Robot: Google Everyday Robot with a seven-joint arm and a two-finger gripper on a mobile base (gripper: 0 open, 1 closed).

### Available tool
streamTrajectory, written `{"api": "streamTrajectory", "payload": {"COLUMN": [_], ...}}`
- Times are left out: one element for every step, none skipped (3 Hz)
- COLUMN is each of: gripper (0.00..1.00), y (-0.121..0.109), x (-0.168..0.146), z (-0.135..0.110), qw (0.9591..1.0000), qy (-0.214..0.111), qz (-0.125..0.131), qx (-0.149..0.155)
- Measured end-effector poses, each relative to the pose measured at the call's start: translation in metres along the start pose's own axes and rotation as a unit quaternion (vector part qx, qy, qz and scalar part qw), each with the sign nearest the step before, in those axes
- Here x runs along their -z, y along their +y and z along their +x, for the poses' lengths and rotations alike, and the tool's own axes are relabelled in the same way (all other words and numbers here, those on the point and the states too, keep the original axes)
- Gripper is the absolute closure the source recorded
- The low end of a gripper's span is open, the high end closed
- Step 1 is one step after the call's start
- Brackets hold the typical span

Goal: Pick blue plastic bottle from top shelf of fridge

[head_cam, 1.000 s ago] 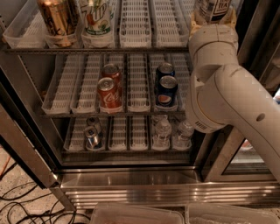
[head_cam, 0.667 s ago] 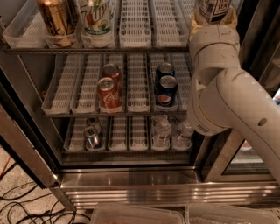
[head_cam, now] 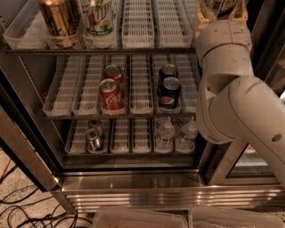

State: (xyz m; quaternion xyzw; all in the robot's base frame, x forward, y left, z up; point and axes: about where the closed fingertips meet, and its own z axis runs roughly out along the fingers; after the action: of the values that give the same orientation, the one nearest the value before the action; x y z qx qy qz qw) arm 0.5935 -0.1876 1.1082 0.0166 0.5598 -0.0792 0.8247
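Where the arm (head_cam: 231, 111) screens the top shelf (head_cam: 102, 51), gripper (head_cam: 221, 12) at blue plastic bottle (head_cam: 221, 4), grip unclear; gold can (head_cam: 58, 20) leftward.

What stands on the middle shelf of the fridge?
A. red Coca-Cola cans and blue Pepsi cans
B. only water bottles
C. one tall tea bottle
A: red Coca-Cola cans and blue Pepsi cans stand there; the gripper is at the right end of the top shelf, by the blue plastic bottle.
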Motion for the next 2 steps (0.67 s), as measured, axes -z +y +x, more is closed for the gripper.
{"api": "streamTrajectory", "payload": {"gripper": [1.0,1.0], "y": [0.002,0.002], "x": [0.012,0.032], "z": [-0.006,-0.01], "qw": [0.9997,0.9985], "qy": [-0.008,-0.013], "qz": [-0.021,-0.053], "qx": [-0.003,-0.007]}}
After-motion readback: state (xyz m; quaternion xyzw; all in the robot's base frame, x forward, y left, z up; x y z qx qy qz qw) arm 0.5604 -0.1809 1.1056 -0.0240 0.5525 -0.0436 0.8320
